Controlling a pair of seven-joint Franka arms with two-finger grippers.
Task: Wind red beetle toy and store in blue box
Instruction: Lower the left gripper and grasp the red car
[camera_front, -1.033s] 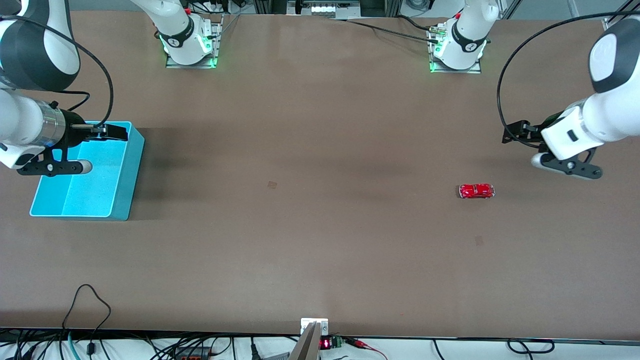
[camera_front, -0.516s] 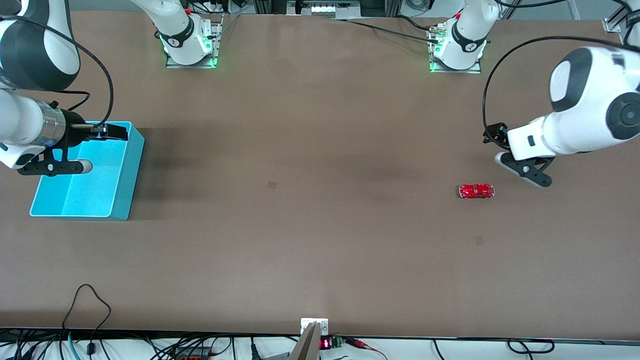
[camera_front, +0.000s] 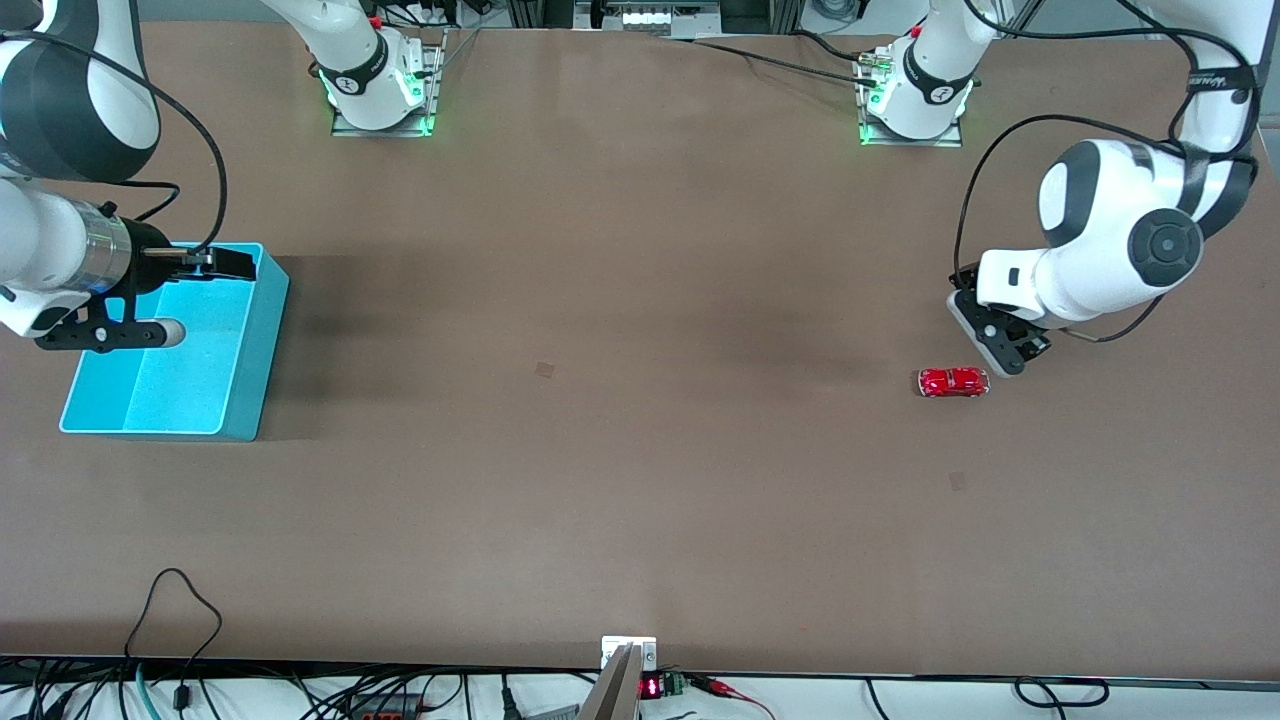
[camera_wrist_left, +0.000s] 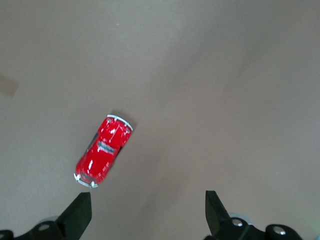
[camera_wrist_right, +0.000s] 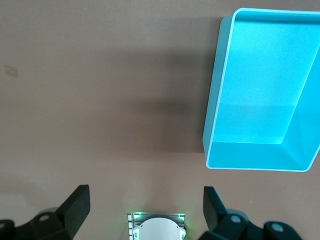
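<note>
**Left arm swings in toward the beetle**

The left arm moves in from its end of the tabletop toward the middle, its elbow folding back and its wrist turning downward. The left pincer (camera_front: 1000, 345) goes from well apart from the beetle (camera_front: 954, 382) to hanging just beside it, over the tabletop (camera_front: 640, 450) on the side toward the robot bases. Its fingers (camera_wrist_left: 80, 212) now point down with a wide gap between them, and the beetle shows near one finger in the left wrist view.
</note>
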